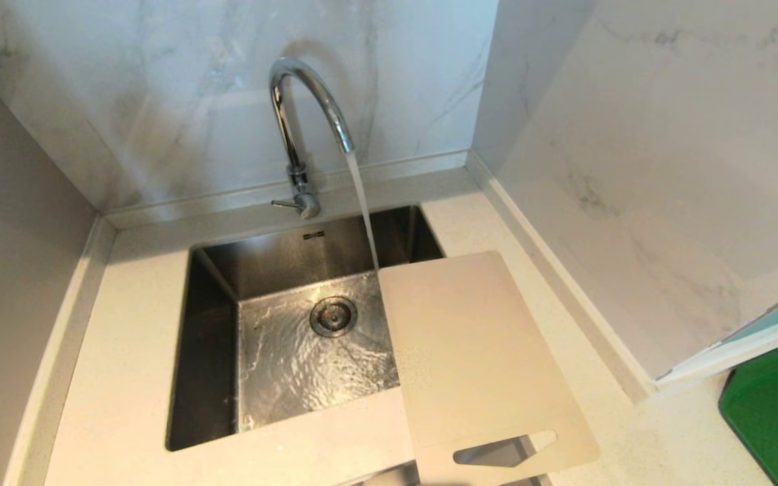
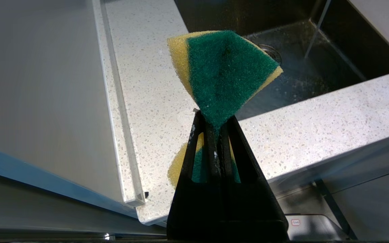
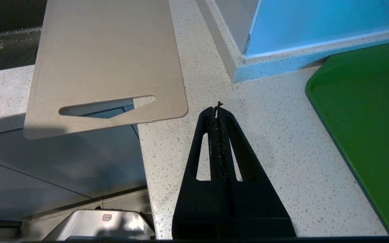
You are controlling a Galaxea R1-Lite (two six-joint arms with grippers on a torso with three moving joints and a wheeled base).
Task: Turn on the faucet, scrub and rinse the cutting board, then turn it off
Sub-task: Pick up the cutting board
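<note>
The pale speckled stone worktop (image 1: pixel 125 351) runs around a square stainless-steel sink (image 1: pixel 213 337) set near its back edge, with marble-patterned walls rising behind and to the right and a plain grey panel to the left. The large thin off-white rectangular plastic cutting board (image 1: pixel 477 351) lies flat along the right edge of the sink, its far corner reaching over the basin and its near end, the one with the elongated handle slot, jutting out past the front edge of the worktop. A dark green flat tray (image 1: pixel 777 415) rests at the worktop's right front corner, well apart from the board. The tall shiny chrome gooseneck faucet (image 1: pixel 304 108) stands at the back edge behind the sink, its thin lever at its base, and a stream of water (image 1: pixel 362 202) falls from the spout into the basin just beside the board's far corner, rippling around the round drain (image 1: pixel 333 316). The left gripper (image 2: pixel 214 116) hangs by the worktop's front edge left of the sink, its fingers pinching a yellow-and-green scouring sponge (image 2: pixel 226 71). The right gripper (image 3: pixel 218 108) hovers over the worktop between board and tray, its fingers pressed together on nothing.
</note>
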